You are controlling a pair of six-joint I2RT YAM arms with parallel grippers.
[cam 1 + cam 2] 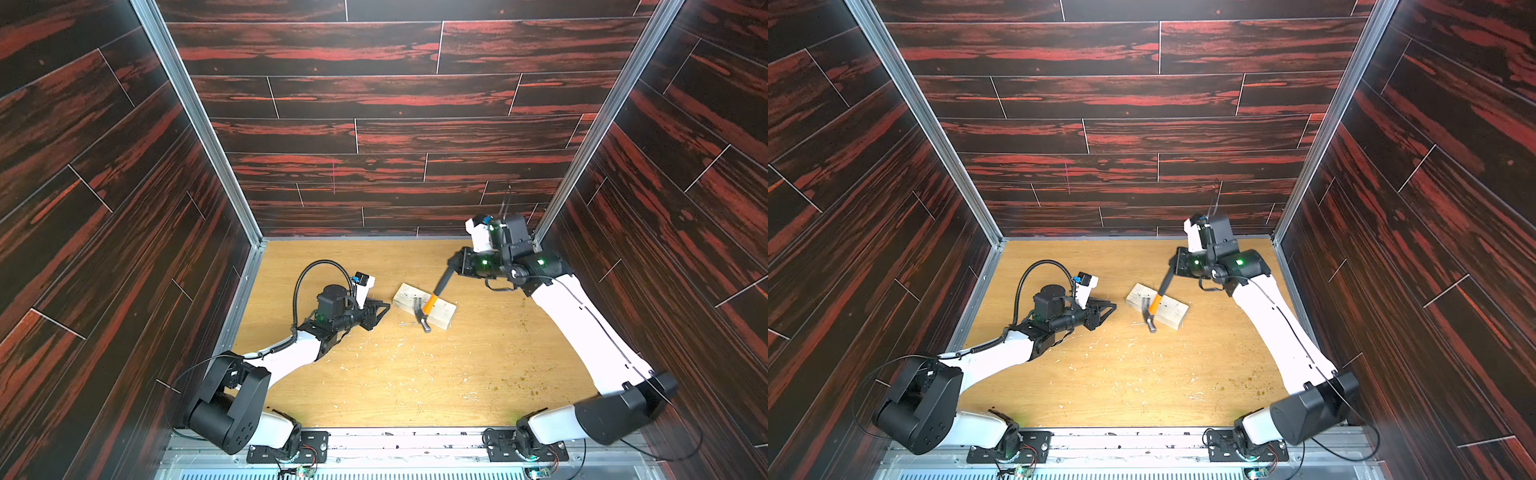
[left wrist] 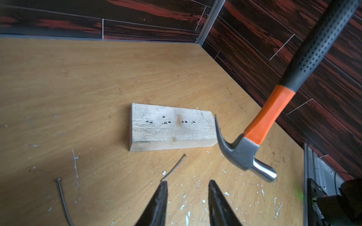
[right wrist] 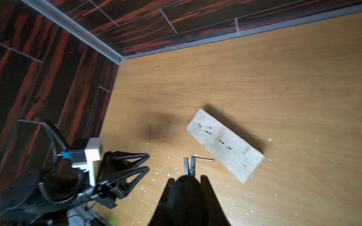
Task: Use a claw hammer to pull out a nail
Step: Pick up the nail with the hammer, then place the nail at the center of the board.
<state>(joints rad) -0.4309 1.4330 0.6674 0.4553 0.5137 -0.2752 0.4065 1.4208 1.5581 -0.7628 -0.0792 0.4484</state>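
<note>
Because the right gripper (image 1: pixel 454 262) is squeezing shut on the far black end of the hammer (image 2: pixel 242 154), it is getting a long handle to pull with. The hammer is hanging in the air over the edge of the block (image 2: pixel 172 127), head down. The left gripper (image 2: pixel 188 184) is hanging in the air beside the block with its jaws apart and nothing in them, maybe ready to hold the wood down. A nail (image 2: pixel 174 168) is lying loose on the table (image 2: pixel 78 88) by the block, and only holes are showing in the wood, so the pulling is looking done.
</note>
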